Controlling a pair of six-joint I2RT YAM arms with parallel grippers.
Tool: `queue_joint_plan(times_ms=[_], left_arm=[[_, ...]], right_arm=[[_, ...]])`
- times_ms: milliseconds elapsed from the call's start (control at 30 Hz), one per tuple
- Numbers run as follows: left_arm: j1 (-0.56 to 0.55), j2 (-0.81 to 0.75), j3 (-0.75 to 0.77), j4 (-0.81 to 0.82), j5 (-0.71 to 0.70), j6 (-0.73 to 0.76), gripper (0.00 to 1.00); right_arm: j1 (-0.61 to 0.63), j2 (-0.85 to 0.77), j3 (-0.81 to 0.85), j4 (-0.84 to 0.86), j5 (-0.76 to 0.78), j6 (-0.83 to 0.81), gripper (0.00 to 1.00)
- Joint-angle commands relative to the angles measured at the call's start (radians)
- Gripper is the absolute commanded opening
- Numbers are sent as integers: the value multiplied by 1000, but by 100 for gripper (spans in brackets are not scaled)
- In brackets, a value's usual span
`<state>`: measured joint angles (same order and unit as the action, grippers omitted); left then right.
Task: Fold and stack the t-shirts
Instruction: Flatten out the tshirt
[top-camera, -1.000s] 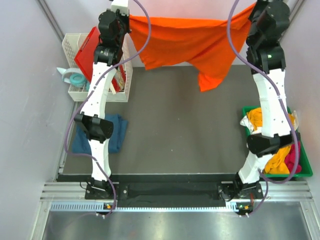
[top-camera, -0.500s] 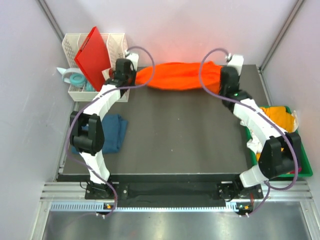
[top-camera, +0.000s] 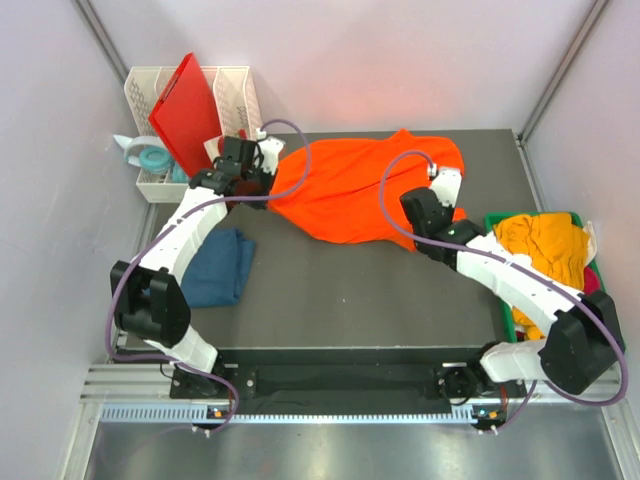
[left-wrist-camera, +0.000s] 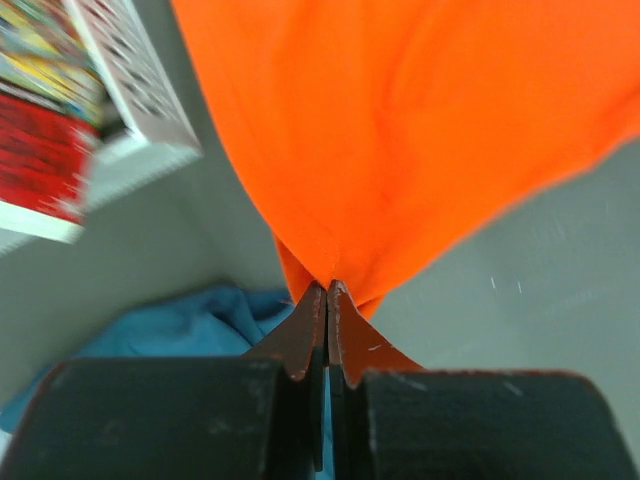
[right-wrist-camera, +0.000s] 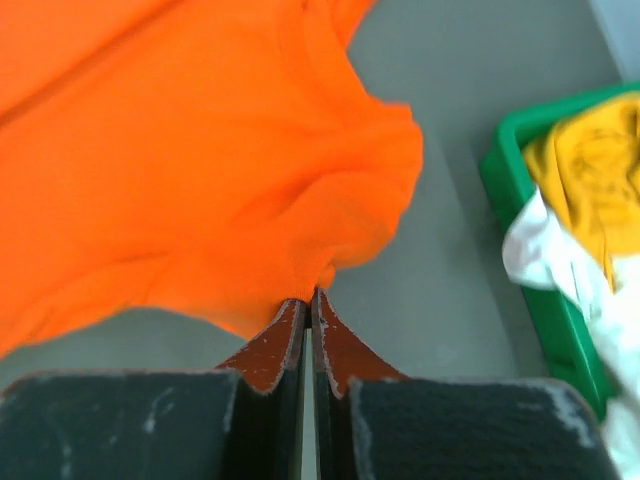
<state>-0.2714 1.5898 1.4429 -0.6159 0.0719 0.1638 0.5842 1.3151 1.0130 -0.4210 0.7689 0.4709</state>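
A bright orange t-shirt (top-camera: 350, 185) lies spread on the far half of the dark table (top-camera: 340, 290). My left gripper (top-camera: 271, 191) is shut on the shirt's left corner (left-wrist-camera: 330, 270), low over the table. At the right edge of the same shirt (right-wrist-camera: 300, 270), my right gripper (top-camera: 447, 203) is also shut on the cloth. A dark teal-blue t-shirt (top-camera: 215, 268) lies folded at the table's left edge, and it shows under the left fingers (left-wrist-camera: 180, 320). Mustard-yellow (top-camera: 540, 240) and white (right-wrist-camera: 535, 245) t-shirts fill the green bin (top-camera: 495, 222).
A white basket (top-camera: 235, 85) with a red board (top-camera: 185, 110) leaning in it stands at the far left, close to my left wrist. A tape roll (top-camera: 152, 158) lies beside it. The green bin (right-wrist-camera: 510, 170) sits along the right edge.
The orange shirt hung high, stretched between both grippers, then came down bunched at the far edge. Both arms have pulled toward the near side and the shirt now lies spread out.
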Motion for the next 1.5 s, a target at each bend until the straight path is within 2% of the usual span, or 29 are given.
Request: queue_joint_plan(times_ms=[0,400,733,1133,1467], left_arm=[[-12,-37,-42,-125,39,16,0],[-20,-109,-79,-291,77,-14,0],[-19,-80,-147,-421,20,-4,0],[-20,-37,-245,-398,-6,-26,0],[-20,24,-282,-374,28,-64,0]], right_arm=[[43,-72,-37,-169,49,199,0],[94,-272,-198,-436,29,495,0],[100,-346,-229,-645,-16,618,0],[132,-464,-247,-857,-105,831,0],[146,-579,-258,-963,-149,890,0]])
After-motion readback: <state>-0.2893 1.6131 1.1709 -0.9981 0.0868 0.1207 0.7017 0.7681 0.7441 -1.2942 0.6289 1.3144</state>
